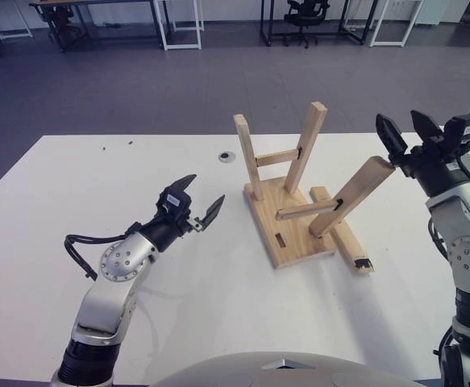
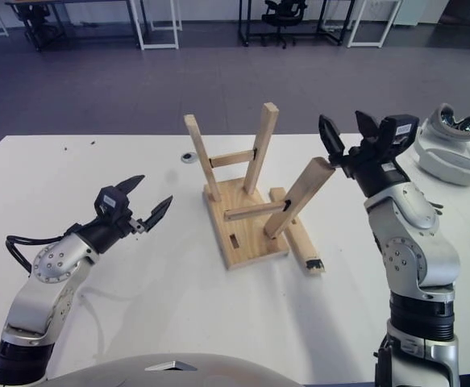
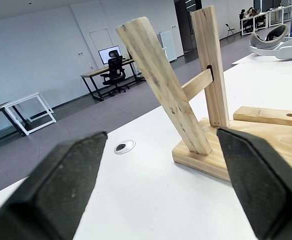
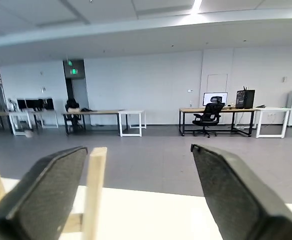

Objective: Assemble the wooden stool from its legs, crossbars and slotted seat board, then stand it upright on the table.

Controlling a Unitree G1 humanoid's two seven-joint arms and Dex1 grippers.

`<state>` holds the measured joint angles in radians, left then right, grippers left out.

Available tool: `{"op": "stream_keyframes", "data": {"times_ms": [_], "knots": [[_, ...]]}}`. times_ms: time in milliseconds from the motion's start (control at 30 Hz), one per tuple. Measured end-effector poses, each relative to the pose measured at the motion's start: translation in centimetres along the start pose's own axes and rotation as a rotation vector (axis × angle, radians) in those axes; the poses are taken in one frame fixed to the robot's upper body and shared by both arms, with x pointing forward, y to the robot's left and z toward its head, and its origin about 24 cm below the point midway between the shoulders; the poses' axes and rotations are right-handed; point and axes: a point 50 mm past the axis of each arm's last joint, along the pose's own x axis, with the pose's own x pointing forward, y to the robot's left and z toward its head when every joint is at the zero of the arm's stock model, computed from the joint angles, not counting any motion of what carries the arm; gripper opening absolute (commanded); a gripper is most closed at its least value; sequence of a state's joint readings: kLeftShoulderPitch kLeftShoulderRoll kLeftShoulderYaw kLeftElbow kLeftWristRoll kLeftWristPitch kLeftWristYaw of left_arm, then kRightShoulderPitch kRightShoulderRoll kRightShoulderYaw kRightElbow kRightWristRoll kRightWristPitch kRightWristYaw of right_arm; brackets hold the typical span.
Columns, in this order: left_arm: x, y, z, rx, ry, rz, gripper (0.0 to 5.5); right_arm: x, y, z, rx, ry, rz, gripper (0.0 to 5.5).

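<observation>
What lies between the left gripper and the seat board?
Bare white table, in the left eye view; the open left gripper and seat board stand apart.

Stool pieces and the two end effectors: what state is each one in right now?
seat board: flat on the table, slots up.
two legs: standing in the board, joined by a crossbar.
third leg: tilted, lower end on the board.
fourth leg: lying on the table beside the board.
left end effector: open, empty.
right end effector: open, empty, near the third leg's top.
</observation>
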<state>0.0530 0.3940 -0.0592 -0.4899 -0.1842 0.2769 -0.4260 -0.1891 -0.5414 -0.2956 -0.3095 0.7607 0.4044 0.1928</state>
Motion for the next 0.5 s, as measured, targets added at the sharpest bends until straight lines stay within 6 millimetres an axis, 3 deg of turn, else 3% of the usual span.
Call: {"op": "stream_keyframes", "data": {"times_ms": [167,367,433,500], "knots": [[0.2,0.1,0.3,0.006,-0.012,-0.001,4.01,-0.7,-0.8,0.1,0.218,-0.088,-0.040,3.90],[0.4,0.2,0.3,-0.006,-0.024,0.012,4.01,-1.0,-1.7,-0.5,0.215,-0.061,-0.102,3.90],[0.4,0.3,0.4,-0.006,-0.025,0.016,4.01,-1.4,-2.1,-3.8,0.174,0.148,-0.143,3.90],[0.4,0.3,0.4,-0.009,-0.027,0.017,4.01,-3.5,-2.4,-8.5,0.162,0.413,-0.192,3.90]]}}
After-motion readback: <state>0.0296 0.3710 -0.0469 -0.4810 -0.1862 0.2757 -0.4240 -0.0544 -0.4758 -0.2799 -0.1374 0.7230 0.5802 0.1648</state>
